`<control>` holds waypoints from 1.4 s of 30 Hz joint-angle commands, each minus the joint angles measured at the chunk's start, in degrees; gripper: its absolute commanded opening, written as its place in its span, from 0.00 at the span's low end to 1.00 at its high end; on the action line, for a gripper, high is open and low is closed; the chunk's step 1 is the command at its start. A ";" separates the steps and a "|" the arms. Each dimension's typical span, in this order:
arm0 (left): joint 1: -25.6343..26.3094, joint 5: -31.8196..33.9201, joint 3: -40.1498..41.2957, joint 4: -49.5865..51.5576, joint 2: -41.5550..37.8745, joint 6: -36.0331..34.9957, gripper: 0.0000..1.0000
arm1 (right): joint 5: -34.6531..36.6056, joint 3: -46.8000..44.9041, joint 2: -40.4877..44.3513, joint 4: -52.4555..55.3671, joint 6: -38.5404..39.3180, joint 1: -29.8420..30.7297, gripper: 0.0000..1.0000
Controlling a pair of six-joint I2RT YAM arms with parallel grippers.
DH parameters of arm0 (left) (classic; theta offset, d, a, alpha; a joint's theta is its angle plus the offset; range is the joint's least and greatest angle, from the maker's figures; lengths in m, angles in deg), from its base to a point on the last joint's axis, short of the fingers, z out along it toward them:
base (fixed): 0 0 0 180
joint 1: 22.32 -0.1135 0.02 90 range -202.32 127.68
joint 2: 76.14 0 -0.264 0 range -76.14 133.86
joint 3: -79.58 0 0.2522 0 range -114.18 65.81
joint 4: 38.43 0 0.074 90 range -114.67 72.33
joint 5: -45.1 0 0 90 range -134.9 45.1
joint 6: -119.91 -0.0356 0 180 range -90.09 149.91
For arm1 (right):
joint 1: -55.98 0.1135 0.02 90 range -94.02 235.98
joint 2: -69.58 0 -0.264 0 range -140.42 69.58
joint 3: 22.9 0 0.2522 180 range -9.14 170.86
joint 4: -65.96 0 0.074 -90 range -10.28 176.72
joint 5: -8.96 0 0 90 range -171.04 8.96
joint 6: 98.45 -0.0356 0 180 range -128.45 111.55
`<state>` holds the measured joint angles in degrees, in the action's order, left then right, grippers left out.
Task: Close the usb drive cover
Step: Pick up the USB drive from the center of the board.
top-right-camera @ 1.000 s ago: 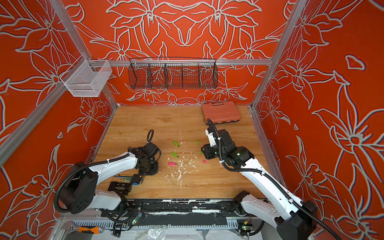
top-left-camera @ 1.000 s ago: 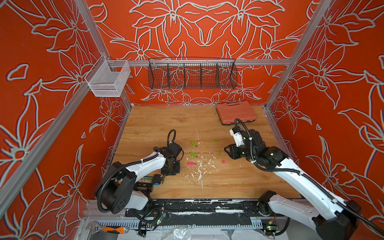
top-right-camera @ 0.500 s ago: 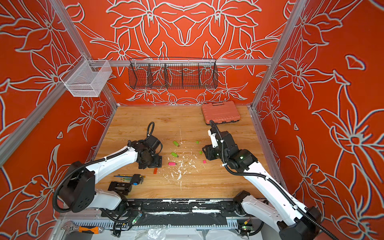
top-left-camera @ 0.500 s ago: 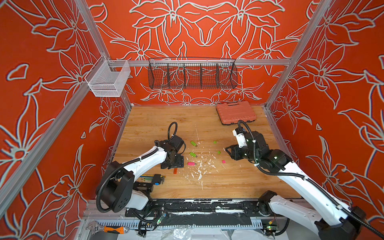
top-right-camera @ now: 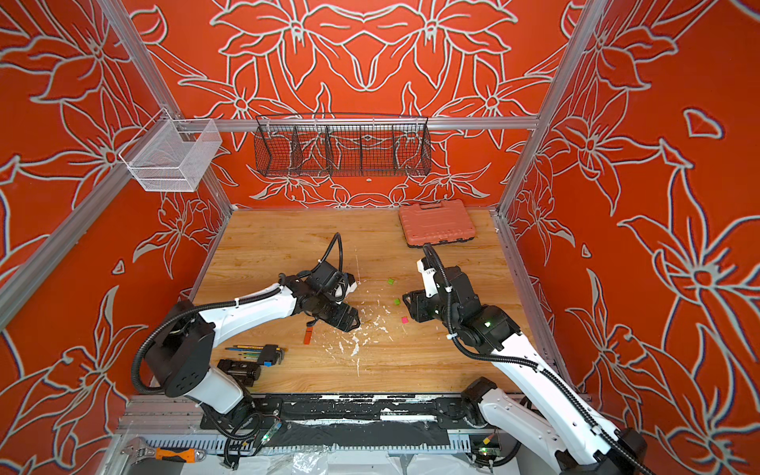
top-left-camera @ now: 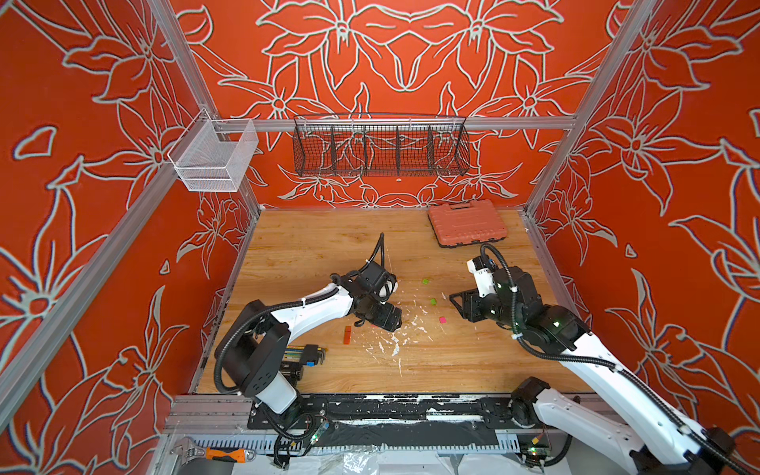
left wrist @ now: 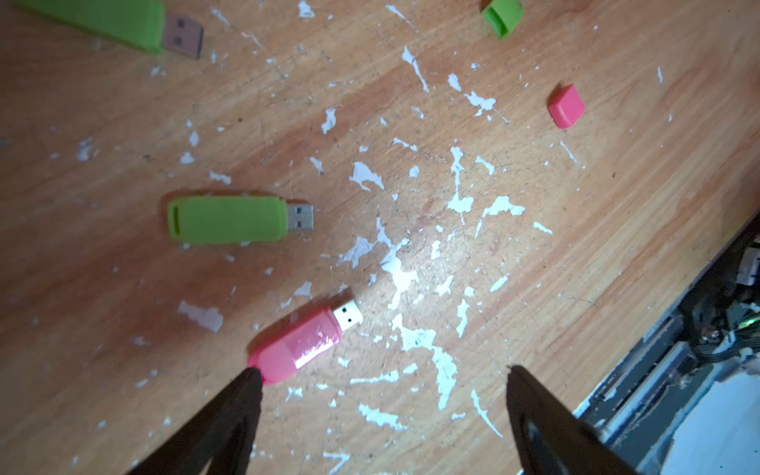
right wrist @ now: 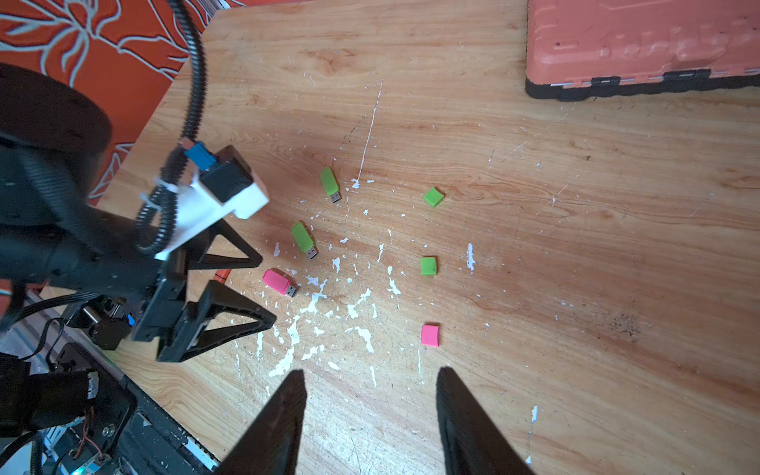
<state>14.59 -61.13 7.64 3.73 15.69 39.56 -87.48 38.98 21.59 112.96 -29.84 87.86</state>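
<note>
Pink usb drive (left wrist: 300,347) lies flat on the wooden table (top-left-camera: 312,246), cover off, metal plug bare. Left gripper (left wrist: 382,370) is released, jaws spread wide, nothing in them. It hangs low over the pink usb drive, and in the left wrist view one finger (left wrist: 242,403) shows right at the drive's rounded rear end; can't tell if they touch. Can't pick the pink usb drive out in the top views, the gripper body sits over that spot. Pink cap (left wrist: 566,105) is loose on the wood, well apart from the pink usb drive, out past its plug end and a bit to one side. Green drive (left wrist: 228,219), plug bare too, lies near the pink usb drive, not touching. Second green drive (left wrist: 103,20), also uncapped, lies farther from the pink usb drive, beyond the first. Green cap (right wrist: 428,265) and other green cap (right wrist: 433,196) are loose, both well apart from the pink usb drive, on the pink cap's side. White flecks (left wrist: 399,279) are scattered around the pink usb drive, thickest just past its plug. Right gripper (right wrist: 372,371) is released too, jaws parted and empty, well apart from the pink usb drive, out beyond the pink cap. Orange-red stick (top-left-camera: 347,334) lies near the pink usb drive on its rear-end side, too small to tell more. Orange tool case (top-left-camera: 466,224) is shut, far from the pink usb drive.
</note>
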 commanded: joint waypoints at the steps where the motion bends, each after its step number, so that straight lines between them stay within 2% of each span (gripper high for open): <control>1: 0.07 -2.09 -2.81 -0.41 2.90 -6.92 0.91 | 0.10 -1.54 2.17 0.34 -1.74 0.24 0.54; 8: 0.27 1.26 -5.49 0.16 8.38 -8.58 0.91 | -0.11 -3.92 4.57 0.25 -3.40 0.25 0.54; 16: 2.09 2.58 -4.36 2.76 8.83 -6.61 0.91 | 0.18 -4.79 5.14 0.35 -3.41 0.24 0.55; 25: 4.31 7.21 1.55 3.62 5.13 -0.65 0.84 | -0.09 -4.44 3.84 -0.16 -2.44 0.22 0.55; 32: 5.74 13.77 1.24 6.08 2.69 3.46 0.81 | 1.02 -4.48 2.77 -0.13 -3.07 0.24 0.55; 39: 7.98 12.03 2.45 5.00 3.63 0.48 0.68 | 3.04 -3.94 -0.12 3.33 -3.23 0.26 0.55; 42: 8.36 13.96 1.26 5.44 5.38 -1.00 0.67 | 2.29 -3.49 -1.83 4.30 -3.40 0.29 0.55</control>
<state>22.50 -48.67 9.46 7.84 19.78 40.32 -85.95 34.98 20.76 114.79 -32.70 87.86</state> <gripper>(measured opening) 0.674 0.554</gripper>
